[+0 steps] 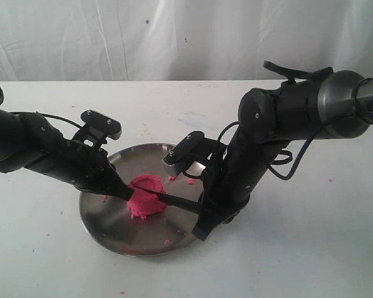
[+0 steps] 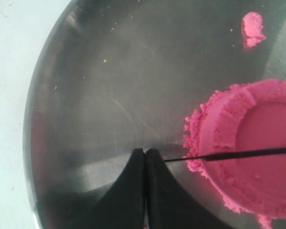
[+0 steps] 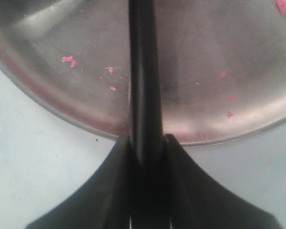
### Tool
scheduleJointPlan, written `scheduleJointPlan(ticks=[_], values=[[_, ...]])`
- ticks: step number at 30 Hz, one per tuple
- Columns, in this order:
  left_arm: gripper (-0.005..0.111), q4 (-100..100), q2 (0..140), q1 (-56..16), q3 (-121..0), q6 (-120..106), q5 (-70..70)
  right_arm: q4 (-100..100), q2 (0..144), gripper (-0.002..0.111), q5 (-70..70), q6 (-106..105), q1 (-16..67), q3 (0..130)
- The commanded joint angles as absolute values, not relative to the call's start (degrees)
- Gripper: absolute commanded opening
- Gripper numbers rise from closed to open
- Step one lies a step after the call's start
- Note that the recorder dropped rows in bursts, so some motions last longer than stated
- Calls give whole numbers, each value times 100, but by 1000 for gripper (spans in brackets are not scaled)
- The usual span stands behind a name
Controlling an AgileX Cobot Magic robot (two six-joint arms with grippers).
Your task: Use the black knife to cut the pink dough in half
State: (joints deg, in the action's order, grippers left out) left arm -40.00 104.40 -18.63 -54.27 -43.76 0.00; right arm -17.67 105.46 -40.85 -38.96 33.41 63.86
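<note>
The pink dough (image 1: pixel 146 197) (image 2: pixel 250 143) sits as one crumbly mound in the middle of the round steel plate (image 1: pixel 112 218). The black knife (image 1: pixel 174 200) lies across the mound's top, its thin blade (image 2: pixel 229 155) reaching over the left edge, tip toward my left gripper. My right gripper (image 1: pixel 202 214) (image 3: pixel 145 140) is shut on the knife's handle (image 3: pixel 144 71) at the plate's right rim. My left gripper (image 1: pixel 123 191) (image 2: pixel 145 152) is shut with nothing in it, fingertips on the plate just left of the dough, close to the blade tip.
A small pink lump (image 2: pixel 252 28) and scattered crumbs (image 3: pixel 69 59) lie on the plate. More crumbs (image 1: pixel 189 181) sit near the plate's far side. White tabletop (image 1: pixel 43 248) surrounds the plate; a white curtain (image 1: pixel 174 37) hangs behind.
</note>
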Motion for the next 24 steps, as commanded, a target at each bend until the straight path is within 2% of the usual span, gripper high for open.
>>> scheduleJointPlan(ticks=[1, 24], values=[[0, -4064, 10475, -1853, -5397, -4333, 254, -1855, 10692, 0, -3972, -3872, 3327, 6395], [0, -4064, 10475, -1853, -5397, -4333, 254, -1855, 10976, 0, -3970, -3872, 3327, 6395]])
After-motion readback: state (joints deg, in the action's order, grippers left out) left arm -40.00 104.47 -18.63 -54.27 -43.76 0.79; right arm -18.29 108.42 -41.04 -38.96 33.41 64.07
